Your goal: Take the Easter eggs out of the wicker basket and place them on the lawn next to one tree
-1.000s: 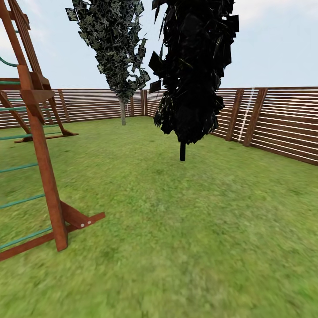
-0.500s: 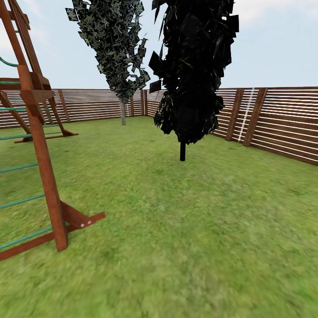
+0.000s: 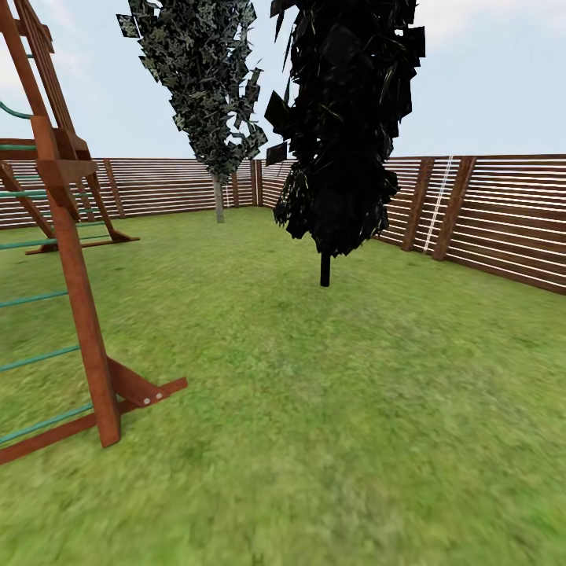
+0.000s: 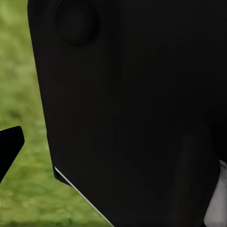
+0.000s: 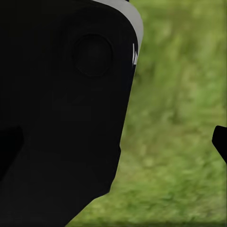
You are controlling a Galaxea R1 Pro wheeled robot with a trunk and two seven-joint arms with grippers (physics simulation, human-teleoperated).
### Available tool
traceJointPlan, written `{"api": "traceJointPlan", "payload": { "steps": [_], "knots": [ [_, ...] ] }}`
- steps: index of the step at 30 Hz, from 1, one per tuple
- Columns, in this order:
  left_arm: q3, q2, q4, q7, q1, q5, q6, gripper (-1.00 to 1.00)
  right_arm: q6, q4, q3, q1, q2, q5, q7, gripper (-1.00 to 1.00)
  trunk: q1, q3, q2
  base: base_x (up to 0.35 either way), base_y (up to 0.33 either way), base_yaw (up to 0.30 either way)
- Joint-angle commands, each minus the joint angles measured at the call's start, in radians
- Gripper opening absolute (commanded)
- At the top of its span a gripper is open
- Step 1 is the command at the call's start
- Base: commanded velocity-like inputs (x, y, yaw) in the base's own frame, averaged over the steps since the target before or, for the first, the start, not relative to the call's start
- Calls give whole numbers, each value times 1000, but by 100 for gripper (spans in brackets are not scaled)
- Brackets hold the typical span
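The head view looks across the lawn point(image 3: 338, 409), a wide spread of mottled green grass that fills the lower half of the scene and runs back to a brown slatted wooden fence point(image 3: 503, 228) closing the garden on the far and right sides. A dark, near-black cone-shaped tree point(image 3: 342, 126) stands on the grass in front of the fence corner, its thin black trunk meeting the ground in the middle distance. Behind it and to its left, close to the fence, rises a second narrow tree with grey-green foliage point(image 3: 204, 79) and a pale trunk. To the left of the black tree, much nearer the camera, stands a wooden climbing frame point(image 3: 75, 275) with reddish-brown beams and green rungs, its angled foot resting on the grass. A second part of that structure sits farther back beside the fence.

No basket or eggs appear among these things on the lawn.

In the left wrist view, a large black robot body part point(image 4: 132, 109) blocks most of the scene, with blurred grass beside it; whether the left pincer is open or closed cannot be told. In the right wrist view, a similar black housing point(image 5: 61, 109) stands against blurred grass point(image 5: 175, 118), and the right pincer's state cannot be told either.
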Motion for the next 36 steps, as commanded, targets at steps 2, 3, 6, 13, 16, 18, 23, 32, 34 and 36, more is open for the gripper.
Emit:
{"api": "traceJointPlan", "payload": {
  "steps": [2,3,6,13,16,18,23,32,34,36],
  "knots": [
    [-1,0,-2,-3,1,-1,0,100,-1,2,5,-1,0,1,0,100,0,-1,0,0,0,0],
    [-1,0,-2,-3,1,-1,0,100,-1,2,5,-1,0,1,0,100,0,-1,0,0,0,0],
    [-1,0,-2,-3,1,-1,0,100,-1,2,5,-1,0,1,0,100,0,-1,0,0,0,0],
    [-1,0,-2,-3,1,-1,0,100,-1,2,5,-1,0,1,0,100,0,-1,0,0,0,0],
    [-1,0,-2,-3,1,-1,0,100,-1,2,5,-1,0,1,0,100,0,-1,0,0,0,0],
    [-1,0,-2,-3,1,-1,0,100,-1,3,5,-1,0,1,0,100,0,-1,0,0,0,0],
    [-1,1,-2,-3,1,-1,0,100,-1,2,5,-1,0,1,0,100,0,-1,0,0,0,0],
    [-1,1,-2,-4,1,-1,0,100,-1,2,5,-1,0,1,0,100,0,-1,0,0,0,0],
    [-1,1,-2,-3,1,-1,0,100,-1,2,5,-1,0,1,0,100,0,-1,0,0,0,0],
    [-1,1,-2,-3,1,-1,0,100,-1,2,5,-1,0,0,0,100,0,-1,0,0,0,0]
  ]
}}
